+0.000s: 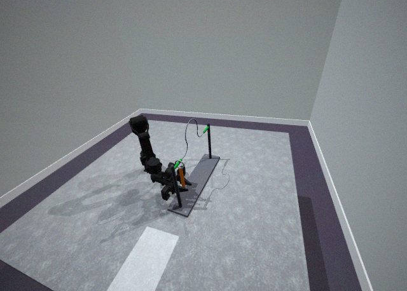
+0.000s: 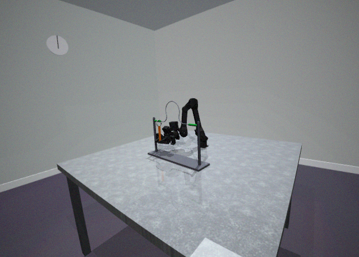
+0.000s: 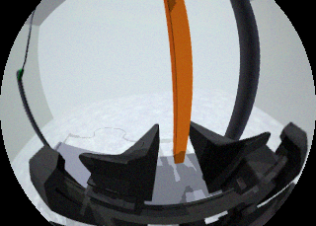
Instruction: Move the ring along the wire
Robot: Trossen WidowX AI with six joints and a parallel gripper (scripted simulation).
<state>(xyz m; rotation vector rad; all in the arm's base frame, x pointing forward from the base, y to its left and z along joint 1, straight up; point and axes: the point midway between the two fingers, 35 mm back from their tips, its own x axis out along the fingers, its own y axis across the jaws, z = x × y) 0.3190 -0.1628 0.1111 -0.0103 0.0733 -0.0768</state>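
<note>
The ring (image 1: pixel 183 164) (image 2: pixel 156 123) hangs around the green part (image 1: pixel 177 164) (image 2: pixel 157 120) beside one post (image 1: pixel 175 183) (image 2: pixel 155 135) (image 3: pixel 249 53). Its orange handle (image 1: pixel 182 178) (image 2: pixel 159 133) (image 3: pixel 183 63) points down. My gripper (image 1: pixel 187 187) (image 2: pixel 157 138) (image 3: pixel 173 126) is open, with its fingers on either side of the handle's lower part. In the wrist view gaps show on both sides of the handle, the smaller one on the right. The ring is out of the wrist view. The other green part (image 1: pixel 206 129) (image 2: pixel 192 124) (image 3: pixel 20 74) is beside the far post (image 1: pixel 209 143) (image 2: pixel 199 147) (image 3: pixel 32 113).
The thin grey wire (image 1: pixel 186 140) (image 2: pixel 166 109) (image 3: pixel 29 43) rises in a tall arch and dips before the other green part. Both posts stand on a dark base plate (image 1: pixel 205 173) (image 2: pixel 185 160). The near post stands close to my right finger in the wrist view.
</note>
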